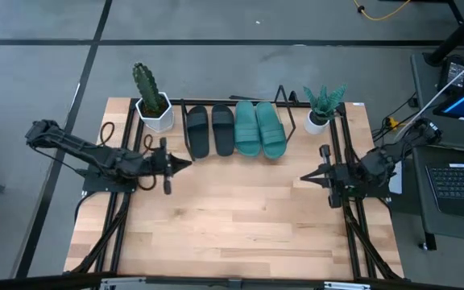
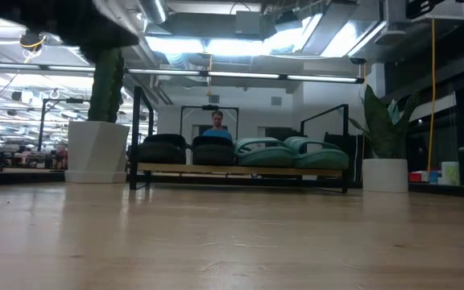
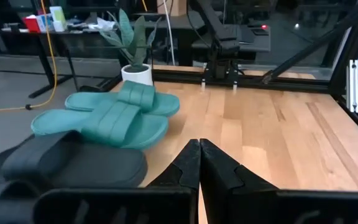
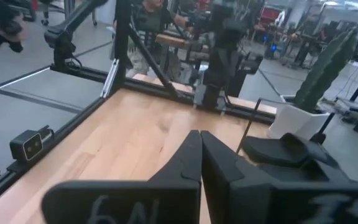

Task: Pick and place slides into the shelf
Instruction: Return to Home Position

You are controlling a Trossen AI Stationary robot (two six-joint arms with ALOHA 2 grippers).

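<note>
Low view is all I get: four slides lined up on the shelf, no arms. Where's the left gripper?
Observer: The left gripper is at the left side of the table, in front of the black slides and clear of the shelf.
Operator: Carrying anything?
Observer: No. Its wrist view shows the fingers shut on nothing.
Operator: And the right one?
Observer: The right gripper is at the table's right side, shut and empty, pointing toward the left one.

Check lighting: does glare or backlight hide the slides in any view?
Low view: bright ceiling lights backlight the shelf; black slides read as dark shapes, teal slides are distinct. High view: even light, soft shadows, all four plain. Left wrist view: no glare on them.
</note>
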